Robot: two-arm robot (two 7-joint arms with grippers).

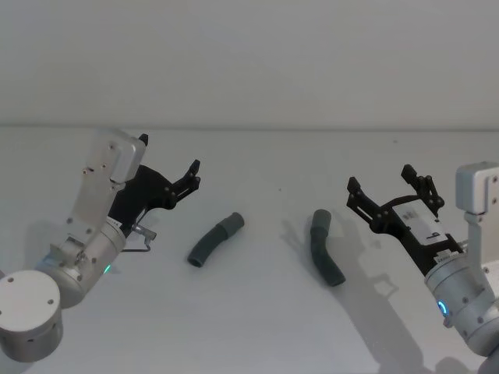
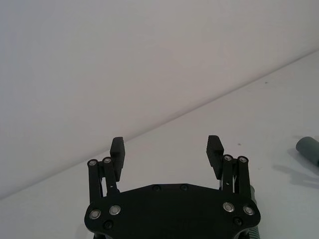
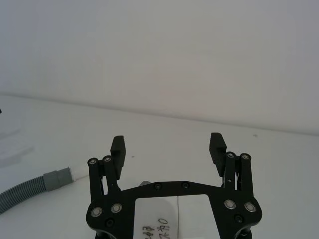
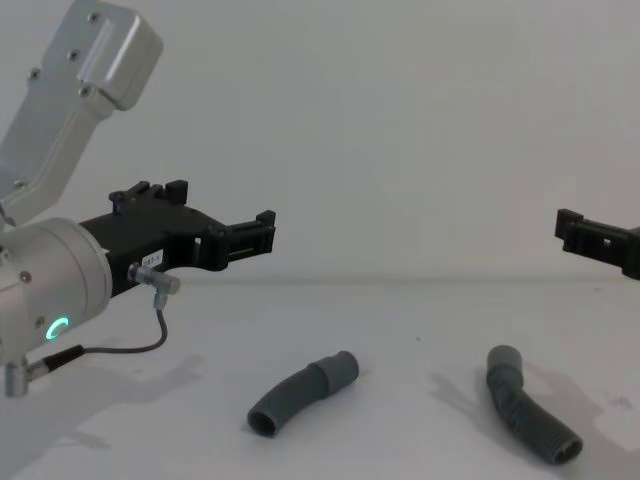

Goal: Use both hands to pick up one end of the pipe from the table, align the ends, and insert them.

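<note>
Two curved dark grey ribbed pieces of the pipe lie on the white table (image 1: 257, 327). The left piece (image 1: 213, 241) (image 4: 298, 393) points its smooth cuff end (image 1: 232, 224) up and to the right. On the right piece (image 1: 326, 259) (image 4: 530, 420), the cuff end (image 1: 320, 220) faces the far side. My left gripper (image 1: 193, 176) (image 2: 165, 144) (image 4: 266, 230) hovers open and empty, up and to the left of the left piece. To the right of the right piece, my right gripper (image 1: 380, 178) (image 3: 167, 142) (image 4: 572, 228) hangs above the table, also open and empty. One ribbed piece with its cuff (image 3: 56, 179) shows in the right wrist view.
A thin black cable (image 4: 130, 345) loops off the left wrist. The plain white wall (image 1: 249, 62) rises behind the table's back edge. Bare table separates the two pieces and stretches in front of them.
</note>
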